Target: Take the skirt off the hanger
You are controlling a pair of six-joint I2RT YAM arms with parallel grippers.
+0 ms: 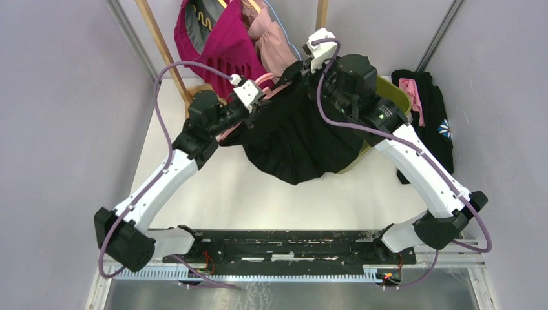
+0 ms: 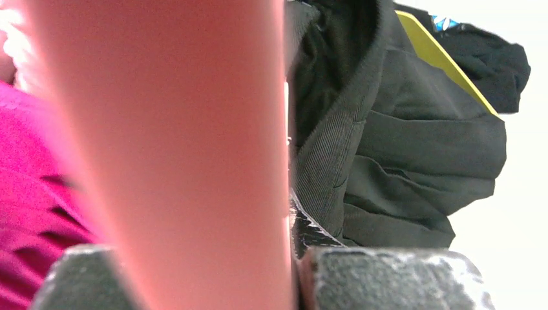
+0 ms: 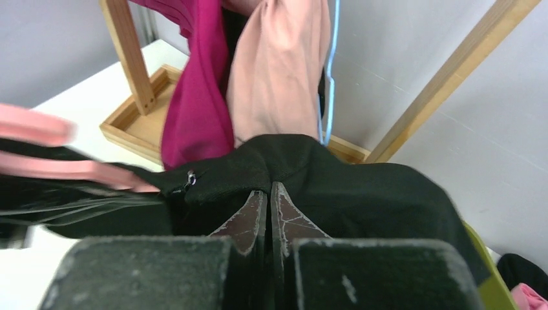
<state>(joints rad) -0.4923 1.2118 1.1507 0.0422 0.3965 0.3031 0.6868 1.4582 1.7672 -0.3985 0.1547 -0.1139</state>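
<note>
Two grips hold things up. The left gripper is pinched tight on the pink hanger. The right gripper is pinched tight on the black skirt at its waistband. The skirt hangs between them in the middle of the top view. It looks soft, light and floppy, so the thick waistband is likely the best place to grab.

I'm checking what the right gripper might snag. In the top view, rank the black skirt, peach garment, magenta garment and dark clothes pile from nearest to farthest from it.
1. black skirt: pinched in the right gripper.
2. peach garment: just behind it, on the rack.
3. magenta garment: farther left on the rack.
4. dark clothes pile: far right, by the wall.
</note>
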